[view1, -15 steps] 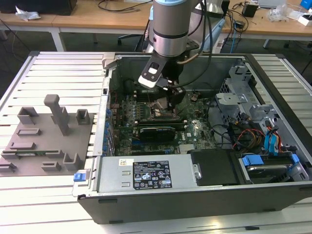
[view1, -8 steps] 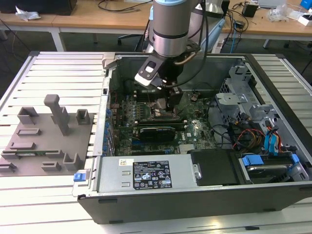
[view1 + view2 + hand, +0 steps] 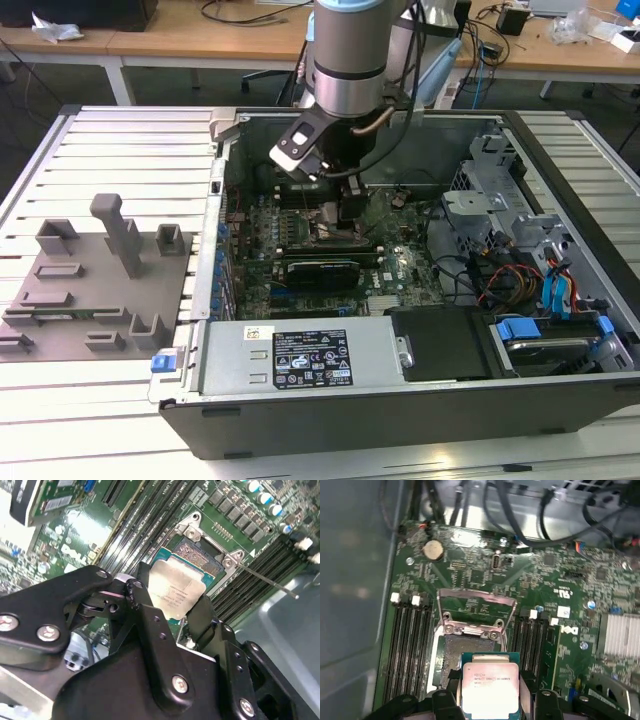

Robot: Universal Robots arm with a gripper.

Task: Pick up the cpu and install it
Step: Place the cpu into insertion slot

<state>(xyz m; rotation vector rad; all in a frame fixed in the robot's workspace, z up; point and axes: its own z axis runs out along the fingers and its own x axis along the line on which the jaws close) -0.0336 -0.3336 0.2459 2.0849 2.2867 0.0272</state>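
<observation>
The cpu (image 3: 176, 586) is a thin square chip with a pale silver top plate, and it hangs between my black fingers (image 3: 145, 605). My gripper (image 3: 172, 600) is shut on its two opposite edges. In the first wrist view the cpu (image 3: 490, 680) hovers partly over the open socket (image 3: 462, 649), overlapping one of its edges. The socket's metal load frame (image 3: 475, 607) is swung up. In the exterior view my gripper (image 3: 350, 212) reaches down into the open computer case (image 3: 230, 330), just above the motherboard's socket area (image 3: 335, 232).
Memory slots (image 3: 410, 645) flank the socket on both sides. A long black card (image 3: 322, 270) lies just in front of the socket, and a heatsink (image 3: 620, 635) sits nearby. Drive cages and cables (image 3: 520, 260) fill the case's right. A grey fixture tray (image 3: 100, 280) rests outside on the left.
</observation>
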